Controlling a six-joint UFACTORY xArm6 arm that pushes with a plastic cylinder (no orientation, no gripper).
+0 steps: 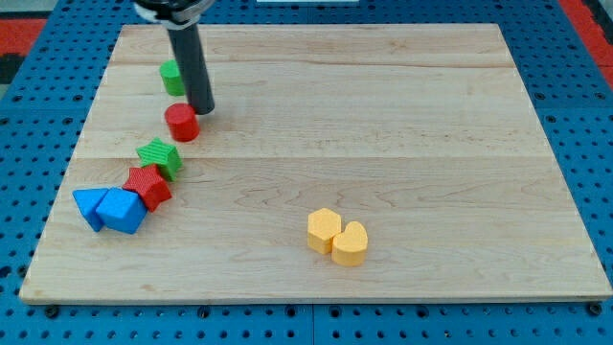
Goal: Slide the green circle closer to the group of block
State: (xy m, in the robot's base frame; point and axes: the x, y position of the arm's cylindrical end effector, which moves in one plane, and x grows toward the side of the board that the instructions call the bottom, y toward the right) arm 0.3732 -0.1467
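Green circle block (pixel 172 77), a small round plastic piece, is seen near the view's top left of the board, partly hidden behind the dark rod. No claw is fitted to the arm, so no spread or pinched state can be told; only the straight dark rod is shown, and my tip (pixel 201 111) is planted just to the view's right of the green circle and touching or nearly touching the upper right edge of the red round block (pixel 182 123).

At the far left, two blue angular blocks (pixel 108 209) are pressed together near the board's left edge. A red star-shaped block (pixel 148 186) is set against their upper right, and a green star-shaped block (pixel 159 155) touches it from above. The red round block is placed apart from that cluster, between it and the green circle.

Well to the right, toward the view's bottom, two yellow blocks (pixel 337 236) are found touching, one six-sided and one heart-like.

All is carried by a pale wooden board (pixel 383 115) of joined planks, which is laid on a blue perforated surface (pixel 575 96). A red area (pixel 19 29) is glimpsed at the top corners.
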